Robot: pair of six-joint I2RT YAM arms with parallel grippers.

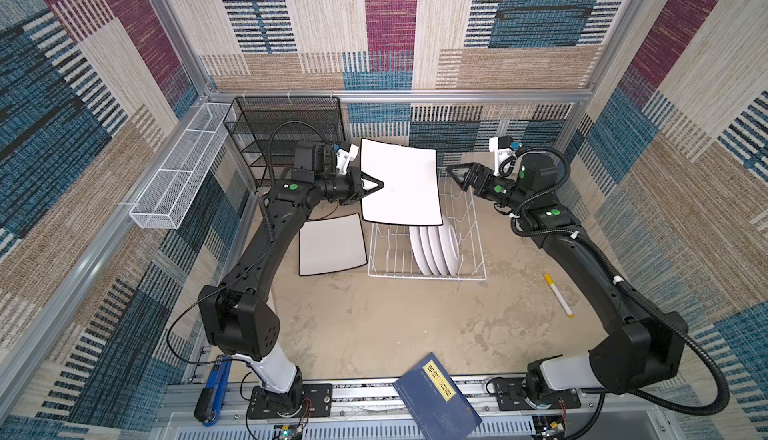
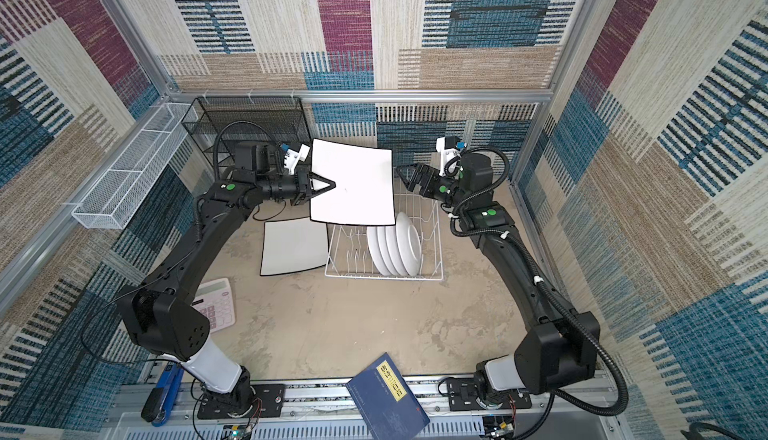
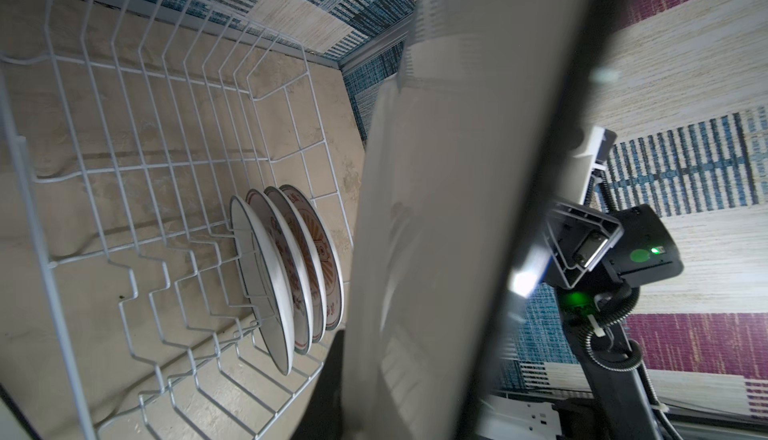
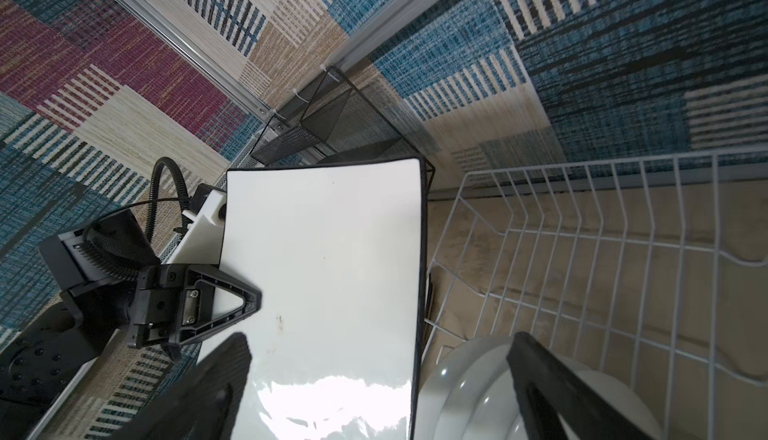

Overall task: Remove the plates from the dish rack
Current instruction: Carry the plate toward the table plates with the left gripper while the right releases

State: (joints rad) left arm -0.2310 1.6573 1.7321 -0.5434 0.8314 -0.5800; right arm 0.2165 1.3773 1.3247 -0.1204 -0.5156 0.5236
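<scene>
- Held square plate (image 1: 401,186): white face, black edge; in the air above the rear half of the dish rack (image 1: 428,277), face toward the top views.
- Left gripper (image 1: 376,186): clamped on that plate's left edge.
- Right gripper (image 1: 456,174): jaws spread wide at the plate's right edge, gripping nothing.
- Round plates (image 1: 436,249): 4, upright between tines in the rack's right part; red-orange prints show in the left wrist view.
- 2nd square plate (image 1: 332,245): flat on the table (image 1: 374,334), just left of the rack.
- Marker (image 1: 559,294): right of the rack, well apart.
- Blue book (image 1: 436,396): at the table's front edge.
</scene>
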